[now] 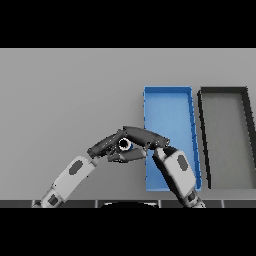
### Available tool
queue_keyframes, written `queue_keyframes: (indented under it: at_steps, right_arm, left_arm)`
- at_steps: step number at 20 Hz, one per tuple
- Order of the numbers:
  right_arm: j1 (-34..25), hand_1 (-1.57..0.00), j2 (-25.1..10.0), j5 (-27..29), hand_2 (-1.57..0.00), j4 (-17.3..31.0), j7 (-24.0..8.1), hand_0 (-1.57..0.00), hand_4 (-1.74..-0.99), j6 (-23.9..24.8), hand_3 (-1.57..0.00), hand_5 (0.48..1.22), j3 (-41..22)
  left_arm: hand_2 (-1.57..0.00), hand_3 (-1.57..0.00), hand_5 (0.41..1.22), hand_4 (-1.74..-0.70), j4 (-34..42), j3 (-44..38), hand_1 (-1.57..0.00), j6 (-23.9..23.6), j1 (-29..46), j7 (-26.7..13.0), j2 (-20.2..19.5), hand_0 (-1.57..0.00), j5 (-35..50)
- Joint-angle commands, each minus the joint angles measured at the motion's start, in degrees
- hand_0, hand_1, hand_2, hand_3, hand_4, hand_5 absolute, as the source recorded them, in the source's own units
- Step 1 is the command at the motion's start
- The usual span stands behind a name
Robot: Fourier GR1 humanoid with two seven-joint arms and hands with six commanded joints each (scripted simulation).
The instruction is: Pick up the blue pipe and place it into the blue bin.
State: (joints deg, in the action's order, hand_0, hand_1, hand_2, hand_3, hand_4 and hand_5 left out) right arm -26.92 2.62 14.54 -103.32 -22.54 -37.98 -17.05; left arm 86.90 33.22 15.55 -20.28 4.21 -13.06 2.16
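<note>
The small blue pipe point(125, 145) shows only its round open end, with a whitish rim and a dark hole. It sits just left of the blue bin's near left edge, right between the two dark hands. The right hand point(145, 136) reaches over it from the right, and its fingers look curled round the pipe from above and below. The left hand point(102, 146) comes in from the left and its fingertips meet the pipe too; I cannot tell if those fingers are apart or together.

The pipe looks short, hard and light, I think. Its round smooth side may slip or roll, so a firm hold round its middle seems best.

The long blue plastic bin point(168, 91) lies on the grey worktop point(65, 95), with a dark grey bin point(223, 90) just beside it on the right. No words or labels show anywhere.
</note>
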Motion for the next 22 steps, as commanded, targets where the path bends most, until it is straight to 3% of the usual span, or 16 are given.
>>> queue_keyframes:
  at_steps: [1,4,7,10,12,14,16,18,20,22]
  right_arm:
    - [0.4,-1.57,0.1,-0.5,-1.57,-0.4,0.3,-1.57,-1.485,0.3,-1.57,1.219,0.2]
    - [-0.3,-1.57,0.7,-1.4,-1.57,0.6,0.8,-1.57,-1.487,-0.1,-1.57,1.220,1.5]
    - [-0.3,-1.57,1.8,-2.0,-1.57,0.9,0.8,-1.57,-1.491,-0.1,-1.57,1.220,2.4]
    - [-1.4,-1.57,5.0,8.4,-1.57,1.5,-6.8,-1.57,-1.492,2.2,-1.57,1.221,4.1]
    - [-3.8,-1.57,4.7,16.1,-1.57,0.6,-11.4,-1.57,-1.493,5.5,-1.57,1.221,6.2]
    - [-7.4,-1.57,0.5,22.4,-1.57,1.3,-12.2,-1.57,-1.494,10.0,-1.57,1.221,6.4]
    - [-11.5,-1.57,-2.2,24.6,-1.57,1.7,-12.3,-1.57,-1.492,13.3,-1.57,1.221,7.2]
    - [-15.7,-1.57,-5.9,28.4,-1.57,0.6,-11.9,-1.57,-1.493,17.7,-1.57,1.221,7.9]
    - [-21.1,-1.57,-7.9,28.8,-1.57,1.5,-10.7,-1.57,-1.494,17.8,-1.57,1.221,10.2]
    - [-25.7,-1.57,-9.2,28.2,-1.57,5.3,-9.0,-1.57,-1.496,18.0,-1.57,1.221,13.1]
  left_arm:
    - [-0.07,-0.03,0.719,-0.83,0.0,0.0,-0.07,0.0,-0.3,-0.3,0.0,-0.08,-0.1]
    - [-0.04,-0.01,0.636,-0.84,-0.6,-1.0,-0.03,0.1,0.1,-0.5,0.1,-0.04,1.6]
    - [-0.02,-0.01,0.612,-0.87,0.0,-1.3,-0.02,-0.7,0.6,-6.8,0.6,-0.02,3.2]
    - [-0.01,0.00,0.572,-0.88,1.3,-0.6,-0.01,-1.4,1.9,-6.3,0.0,-0.01,2.3]
    - [-0.01,0.00,0.543,-0.87,1.4,-0.7,0.00,-1.4,1.6,-7.7,0.2,-0.01,2.6]
    - [0.00,0.00,0.529,-0.87,1.3,-0.6,0.00,-1.2,2.3,-6.9,-0.2,0.00,2.5]
    - [0.00,0.00,0.515,-0.86,1.3,-0.6,0.00,-1.1,1.9,-8.1,0.0,0.00,2.7]
    - [0.00,0.00,0.503,-0.86,1.7,-0.2,0.00,-1.2,3.0,-6.9,-0.1,0.00,2.4]
    - [0.00,0.00,0.493,-0.86,1.4,-0.2,0.00,-1.0,2.6,-7.0,0.0,0.00,2.4]
    - [0.00,0.00,0.485,-0.87,1.5,-0.4,0.00,-0.6,2.0,-7.3,-0.2,0.00,2.7]
